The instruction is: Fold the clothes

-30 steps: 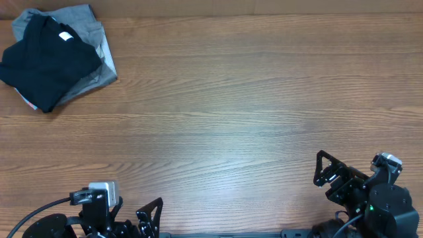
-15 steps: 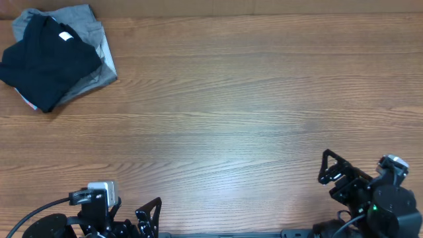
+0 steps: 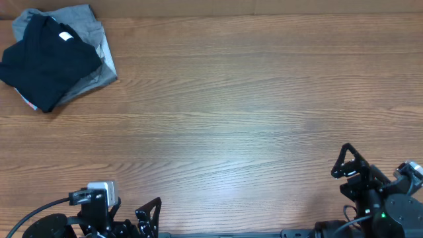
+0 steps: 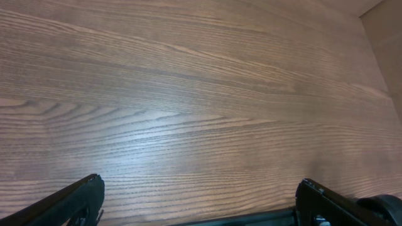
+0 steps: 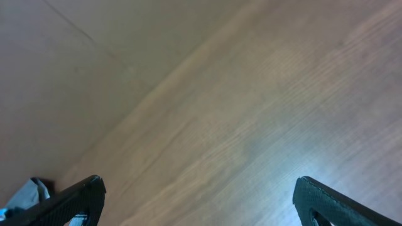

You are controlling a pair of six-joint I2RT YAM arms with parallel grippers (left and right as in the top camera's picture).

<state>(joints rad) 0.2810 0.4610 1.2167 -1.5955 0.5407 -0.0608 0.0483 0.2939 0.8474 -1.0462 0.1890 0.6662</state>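
We see both arms at the near edge of the wooden surface (image 3: 231, 99), and neither one touches any cloth. Our left claw (image 3: 149, 210) is held high above that edge with its jaws spread wide and nothing between them. In its wrist view the two dark fingers (image 4: 75, 201) stand at the bottom corners, and only bare wood grain lies ahead of them. Our right claw (image 3: 345, 162) is also wide open and empty. It sits by the near right corner and is tilted, so its wrist view looks across the wood towards a plain beige wall (image 5: 63, 75).

The black T-shirt (image 3: 49, 66) lies far ahead of the left claw and off to its left, in the far left corner of the surface. From the right claw it is diagonally across almost the whole surface, so it is well apart from both claws. It is gathered into a compact, roughly squared bundle, and a small white neck label (image 3: 65, 36) faces up near the side farthest from the claws. The bundle rests on a grey garment (image 3: 99, 69), which sticks out beyond it on the far side and on its right side. A pale cloth edge (image 3: 23, 100) peeks out under the bundle's near left corner. At the lower left of the right wrist view, a blurred scrap of grey cloth shows just beside one finger, and we cannot tell more about it.
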